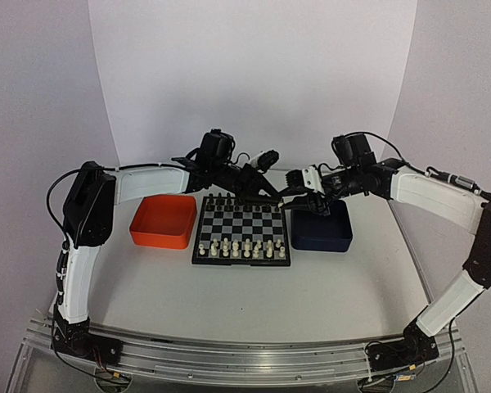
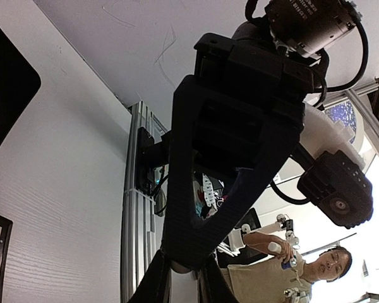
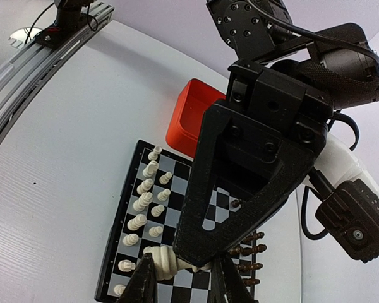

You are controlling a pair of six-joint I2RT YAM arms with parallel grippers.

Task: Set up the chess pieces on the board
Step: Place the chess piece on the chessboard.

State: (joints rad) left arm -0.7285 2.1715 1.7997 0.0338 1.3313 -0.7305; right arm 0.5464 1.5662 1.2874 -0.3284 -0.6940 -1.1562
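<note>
The board [image 1: 198, 246] lies mid-table, with cream-white chess pieces [image 1: 241, 246] in its two near rows and black pieces [image 1: 241, 201] along the far side. My two grippers meet tip to tip over the board's far right corner. In the right wrist view my right gripper [image 3: 184, 278] has a cream-white piece [image 3: 167, 262] lying sideways between its fingers. The left gripper's tips [image 3: 196, 255] pinch the same piece. In the left wrist view my left gripper [image 2: 184, 281] shows a pale bit between its fingers, under the right gripper's tip [image 2: 183, 259].
An orange tray [image 1: 164, 221] stands left of the board and a dark blue tray [image 1: 322, 233] right of it. In the right wrist view the white rows [image 3: 145, 196], black pieces [image 3: 249, 252] and orange tray [image 3: 192, 117] show. The rail [image 1: 229, 356] runs along the near edge.
</note>
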